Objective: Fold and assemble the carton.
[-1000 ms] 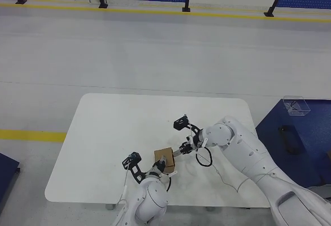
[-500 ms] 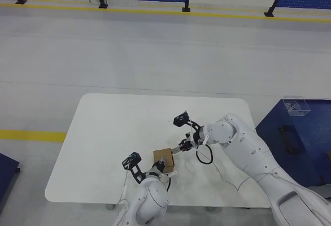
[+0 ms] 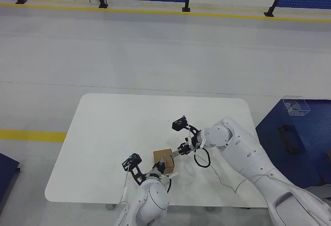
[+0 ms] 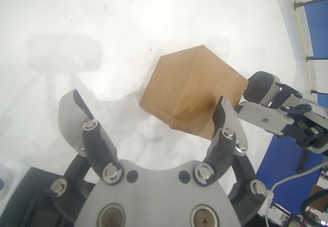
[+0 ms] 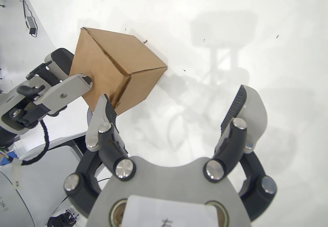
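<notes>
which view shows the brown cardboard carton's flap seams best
The right wrist view: the brown cardboard carton sits close, flap seams meeting at one corner. The left wrist view shows plainer faces with a dark patch. In the top view it is a small block, seams too small to tell.

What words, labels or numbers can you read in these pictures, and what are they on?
Carton: plain brown cardboard, no print on the faces that show.
White label on the right gripper: a mark cut off at the picture's edge, unreadable.
Nothing else can be read.
</notes>
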Controlling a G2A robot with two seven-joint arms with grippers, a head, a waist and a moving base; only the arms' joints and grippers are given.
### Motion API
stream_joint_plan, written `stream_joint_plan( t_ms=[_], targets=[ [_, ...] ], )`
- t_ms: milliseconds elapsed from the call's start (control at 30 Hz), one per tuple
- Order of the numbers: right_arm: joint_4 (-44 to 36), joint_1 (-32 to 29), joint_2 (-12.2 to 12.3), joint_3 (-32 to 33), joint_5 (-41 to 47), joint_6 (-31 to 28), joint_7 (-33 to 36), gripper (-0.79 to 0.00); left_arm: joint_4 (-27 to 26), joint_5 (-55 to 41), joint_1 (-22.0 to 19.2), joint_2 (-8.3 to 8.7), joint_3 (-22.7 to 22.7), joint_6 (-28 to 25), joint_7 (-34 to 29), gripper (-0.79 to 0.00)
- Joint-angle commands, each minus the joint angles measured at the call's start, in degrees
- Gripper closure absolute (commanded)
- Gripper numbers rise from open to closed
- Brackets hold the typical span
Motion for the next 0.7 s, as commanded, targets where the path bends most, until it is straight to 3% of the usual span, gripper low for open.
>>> stream_joint_plan(
  t_ms=[0,300,533,667],
  targets=[
    [0.2,0.1,-0.1,0.0,0.2,-0.1,0.1,-0.785,-0.1,0.1,0.1,0.0,0.0,0.0,0.0,-0.785],
    [2.6,1.2,-1.7,-1.8,-0.1,2.0,0.9,-0.785,-1.9,0.0,0.9,0.07,-0.4,-0.6,0.0,-0.785],
    [4.2,2.2,-2.7,-2.5,-0.2,2.0,0.9,-0.785,-8.9,-5.3,4.2,0.05,-2.1,-7.6,3.0,-0.785],
    [4.4,2.7,-3.2,-2.7,-0.2,1.9,1.5,-0.785,-8.9,-5.3,4.2,0.05,-2.1,-7.6,3.0,-0.785]
  ],
)
